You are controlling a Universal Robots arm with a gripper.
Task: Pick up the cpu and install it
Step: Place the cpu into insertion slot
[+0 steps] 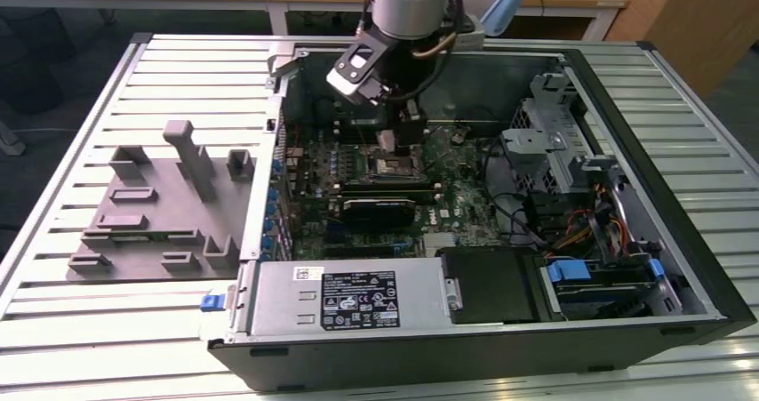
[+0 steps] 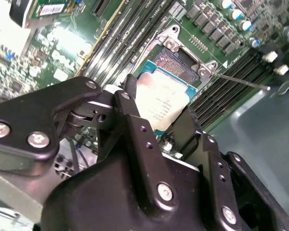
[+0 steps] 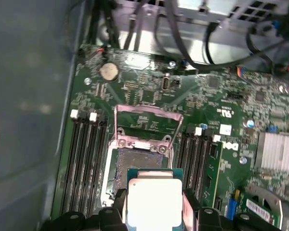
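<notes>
The cpu (image 2: 162, 102), a flat square chip with a silvery top and a thin green rim, sits between my black fingers (image 2: 131, 98). My gripper (image 3: 151, 208) is shut on its two opposite edges. The chip (image 3: 151, 198) hangs tilted just above the open socket (image 3: 134, 166) on the green motherboard, partly overlapping it and apart from it. The socket's metal load plate (image 3: 147, 120) stands flipped open behind it, and its lever (image 2: 241, 82) sticks out sideways. In the exterior view my gripper (image 1: 386, 140) reaches down into the open computer case, right over the socket (image 1: 394, 166).
Memory slots (image 3: 84, 163) flank the socket on both sides. Cables (image 1: 557, 214), a drive cage and a power supply (image 1: 344, 299) crowd the case (image 1: 475, 339). A grey fixture (image 1: 155, 214) with upright blocks lies on the slatted table at the exterior view's left.
</notes>
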